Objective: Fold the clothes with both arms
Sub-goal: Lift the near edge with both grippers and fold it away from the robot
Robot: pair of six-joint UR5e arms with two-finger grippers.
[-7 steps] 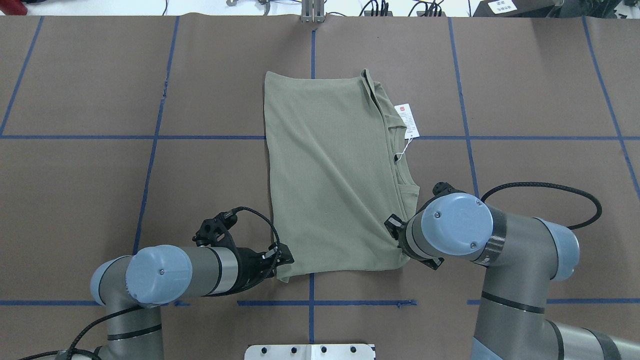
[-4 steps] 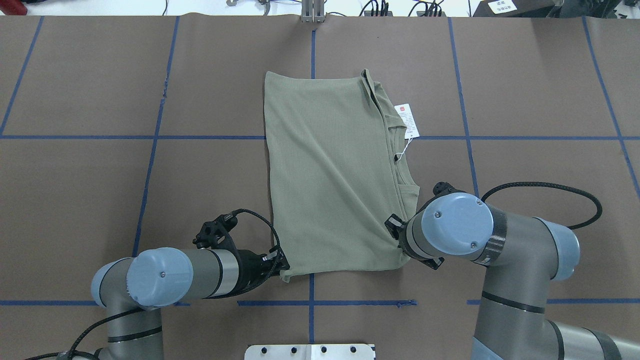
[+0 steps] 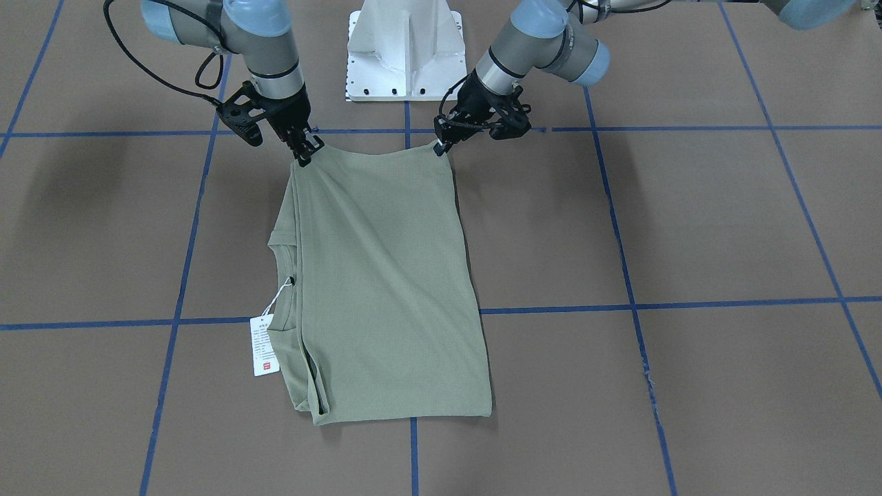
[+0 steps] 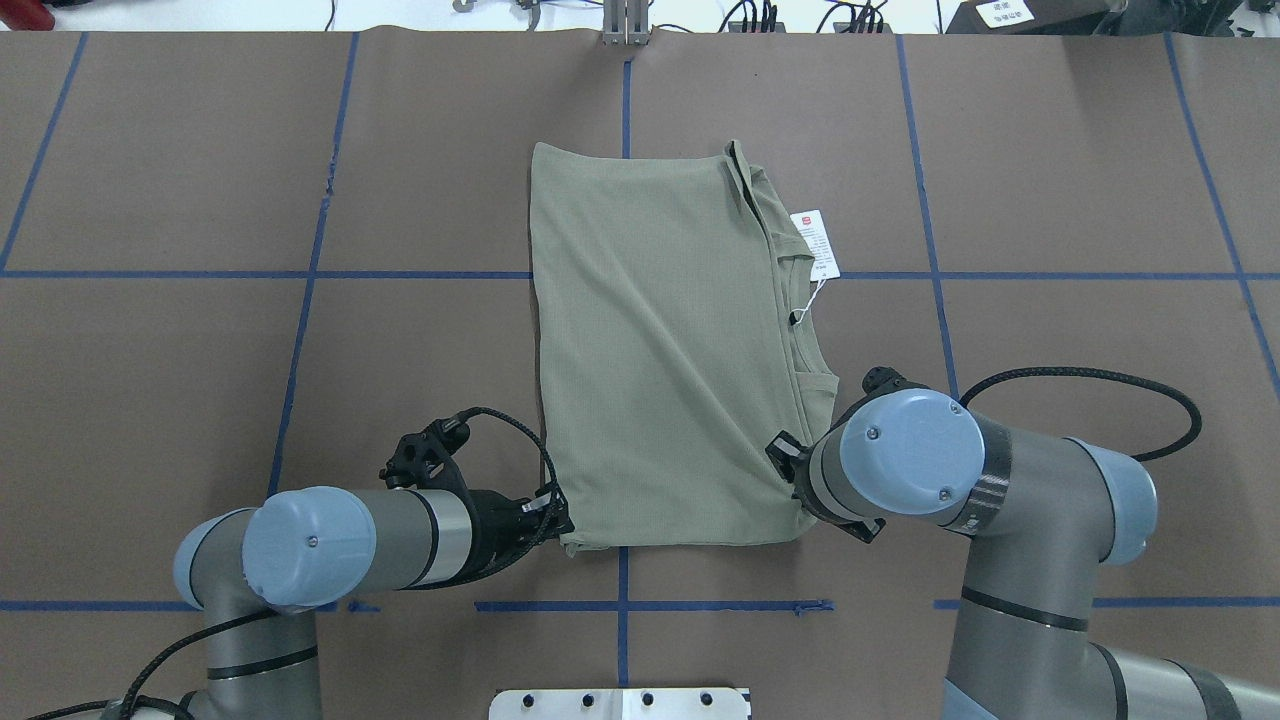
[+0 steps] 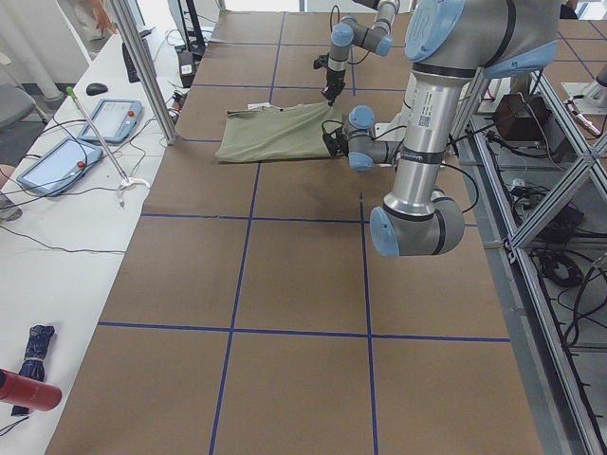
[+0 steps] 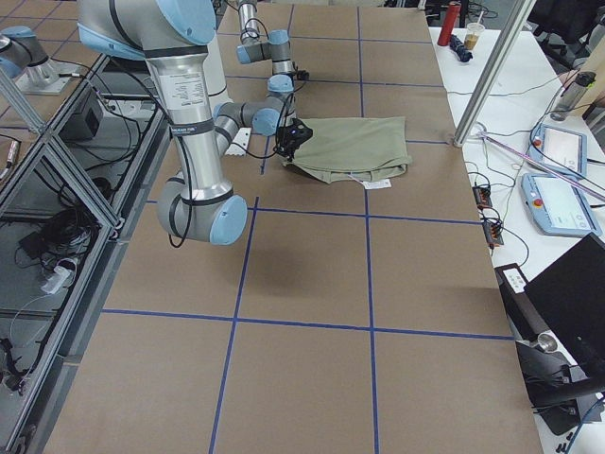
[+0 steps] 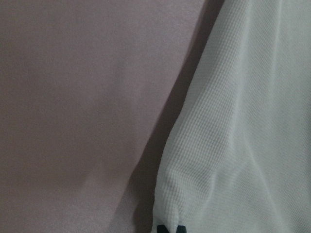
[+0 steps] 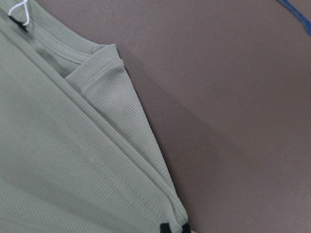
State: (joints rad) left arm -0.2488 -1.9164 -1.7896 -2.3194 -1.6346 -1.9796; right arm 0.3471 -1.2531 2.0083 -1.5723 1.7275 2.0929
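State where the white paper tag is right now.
In the overhead view, the tag lies flat on the robot's right, just off the shirt's neck edge.

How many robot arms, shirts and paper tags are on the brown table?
Arms: 2 (left arm, right arm)
Shirts: 1 (green shirt)
Tags: 1 (white paper tag)
Total: 4

Olive-green shirt folded lengthwise, flat; left pincer, right pincer clamp its near corners
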